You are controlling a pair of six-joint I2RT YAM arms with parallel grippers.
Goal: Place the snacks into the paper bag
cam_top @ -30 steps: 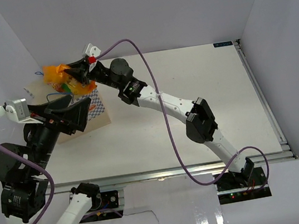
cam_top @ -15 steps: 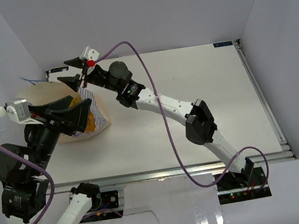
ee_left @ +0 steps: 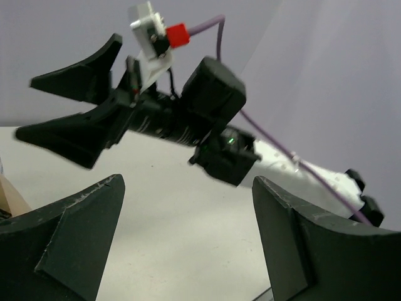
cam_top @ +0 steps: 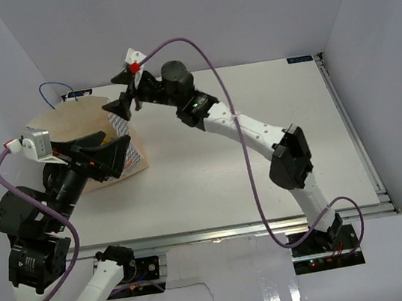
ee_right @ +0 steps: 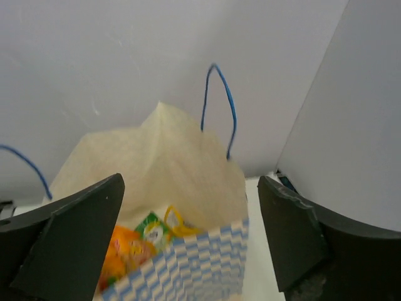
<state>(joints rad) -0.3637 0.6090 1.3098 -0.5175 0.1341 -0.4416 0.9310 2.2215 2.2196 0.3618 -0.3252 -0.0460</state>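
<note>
From where I sit, the loading looks all but finished. The paper bag (cam_top: pixel 138 152) stands at the far left of the bench (cam_top: pixel 269 102), close to the left wall, with its mouth open upward. The overhead view shows no snack lying loose anywhere on the bench. The right gripper (cam_top: pixel 119 108) hangs over the bag's far right rim with its jaws spread wide and nothing between them. The left gripper (cam_top: pixel 113 142) is spread just as wide and also empty, over the near right side of the bag's mouth. I cannot tell whether it touches the paper. I judge this to be the end of a drop, so the next move is to lift both arms away. That has to be done without catching the thin blue cord handle (ee_right: pixel 220 103) or nudging the light bag over. The overhead camera shows mostly tan lining where the arms do not block it, so the contents cannot be checked there. The right wrist camera looks down past the checkered front wall and shows an orange pouch (ee_right: pixel 122 254) and a green-yellow pouch (ee_right: pixel 153 227) inside. I cannot make out the small packets or the purple bar in any view. The left wrist camera misses the bag almost entirely but shows the other arm's jaws apart and bare against the wall.
</note>
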